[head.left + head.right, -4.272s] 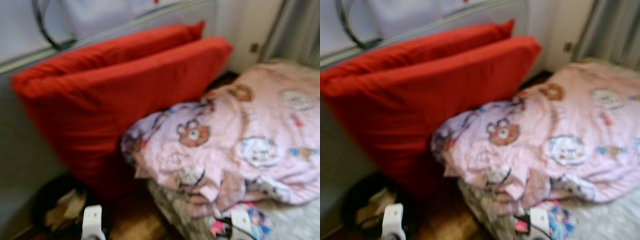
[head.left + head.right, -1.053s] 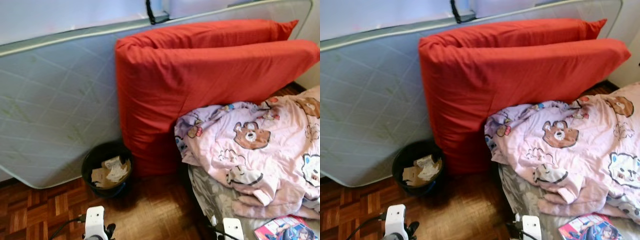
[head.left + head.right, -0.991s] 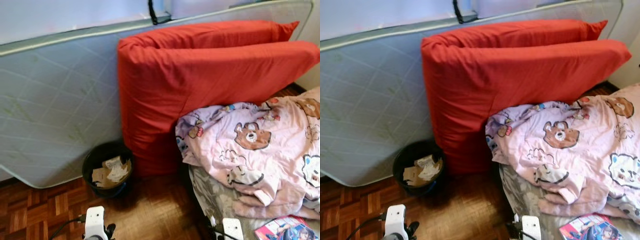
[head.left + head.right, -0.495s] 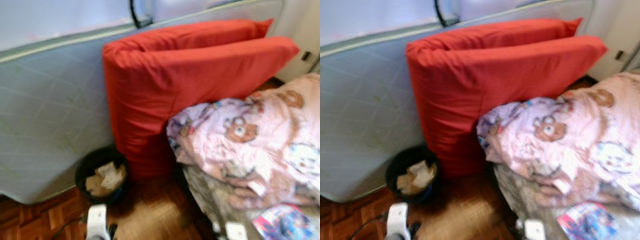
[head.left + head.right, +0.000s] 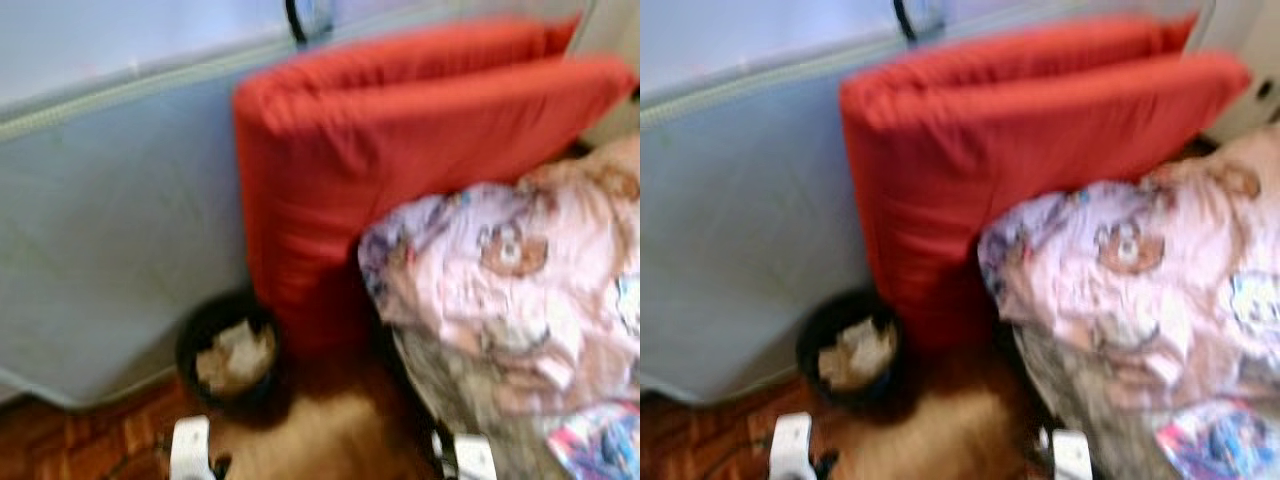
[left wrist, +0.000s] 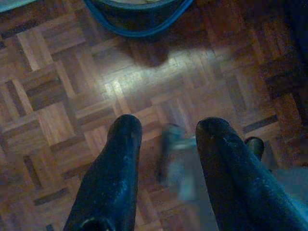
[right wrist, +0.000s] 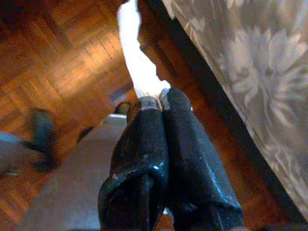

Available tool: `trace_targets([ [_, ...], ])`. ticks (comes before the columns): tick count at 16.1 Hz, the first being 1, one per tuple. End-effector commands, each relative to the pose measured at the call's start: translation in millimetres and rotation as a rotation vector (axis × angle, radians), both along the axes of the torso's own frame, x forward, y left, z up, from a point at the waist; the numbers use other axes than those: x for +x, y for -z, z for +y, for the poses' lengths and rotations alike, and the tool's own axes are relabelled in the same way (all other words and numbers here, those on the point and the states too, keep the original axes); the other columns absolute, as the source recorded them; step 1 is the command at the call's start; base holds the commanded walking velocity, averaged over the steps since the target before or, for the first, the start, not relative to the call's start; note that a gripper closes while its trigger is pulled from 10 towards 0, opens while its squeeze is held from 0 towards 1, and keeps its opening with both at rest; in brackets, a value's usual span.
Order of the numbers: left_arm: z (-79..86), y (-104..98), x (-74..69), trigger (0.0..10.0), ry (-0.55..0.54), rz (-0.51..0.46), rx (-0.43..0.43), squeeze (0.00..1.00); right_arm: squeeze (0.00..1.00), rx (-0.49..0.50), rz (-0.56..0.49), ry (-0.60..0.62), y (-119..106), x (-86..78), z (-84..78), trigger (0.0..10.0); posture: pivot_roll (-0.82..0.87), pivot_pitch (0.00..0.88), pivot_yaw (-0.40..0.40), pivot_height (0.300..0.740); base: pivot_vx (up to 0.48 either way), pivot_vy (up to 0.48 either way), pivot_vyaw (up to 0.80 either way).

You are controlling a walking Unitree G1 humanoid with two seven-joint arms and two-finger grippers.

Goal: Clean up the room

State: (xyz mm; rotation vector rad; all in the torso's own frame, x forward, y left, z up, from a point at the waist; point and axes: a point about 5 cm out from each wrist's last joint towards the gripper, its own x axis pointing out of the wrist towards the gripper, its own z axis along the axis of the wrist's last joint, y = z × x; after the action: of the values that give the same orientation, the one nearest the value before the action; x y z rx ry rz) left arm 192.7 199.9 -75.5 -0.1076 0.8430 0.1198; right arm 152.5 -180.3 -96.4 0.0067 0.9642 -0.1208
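A black waste bin [image 5: 232, 355] with crumpled paper inside stands on the parquet, against the leaning mattress [image 5: 110, 220]. My left gripper [image 6: 166, 132] hangs open over bare parquet, and the bin's rim [image 6: 139, 19] is just beyond its fingertips. My right gripper [image 7: 153, 103] is shut on a white scrap of paper [image 7: 137, 62], which sticks out past its fingertips above the floor, beside the bed's flowered cover [image 7: 240, 62]. The head views are blurred.
A big red cushion [image 5: 400, 170] leans on the mattress right of the bin. A pink bear-print blanket [image 5: 510, 280] is heaped on the low bed at the right, with a colourful magazine [image 5: 600, 445] at its near edge. Parquet floor [image 5: 330, 440] lies between bin and bed.
The whole picture has shifted and blurred, so the camera has swung. The bin, cushion and blanket keep their places relative to one another.
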Motion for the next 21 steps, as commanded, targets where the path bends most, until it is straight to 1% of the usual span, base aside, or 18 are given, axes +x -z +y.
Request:
trace_targets([
  [1, 7.7, 4.2, -10.3, 10.0, -0.017, 0.037, 0.013, 0.0, 0.0, 0.023, 0.02, 0.002, 2.7, -4.2, 7.9, 10.0, 0.02, 0.125, 0.056, 0.74, 0.0, 0.352, 0.0],
  [7, 7.6, 3.7, -9.3, 10.0, -0.02, 0.032, 0.011, 0.0, 0.0, 0.038, 0.03, -0.017, 3.6, -5.5, 11.7, 10.0, 0.02, 0.128, 0.055, 0.74, 0.0, 0.351, 0.0],
  [21, 2.4, 3.8, -7.7, 10.0, -0.034, 0.026, -0.005, 0.0, 0.0, 0.034, 0.026, -0.04, 2.7, -3.9, 8.5, 10.0, 0.02, 0.113, 0.037, 0.74, 0.0, 0.339, 0.0],
])
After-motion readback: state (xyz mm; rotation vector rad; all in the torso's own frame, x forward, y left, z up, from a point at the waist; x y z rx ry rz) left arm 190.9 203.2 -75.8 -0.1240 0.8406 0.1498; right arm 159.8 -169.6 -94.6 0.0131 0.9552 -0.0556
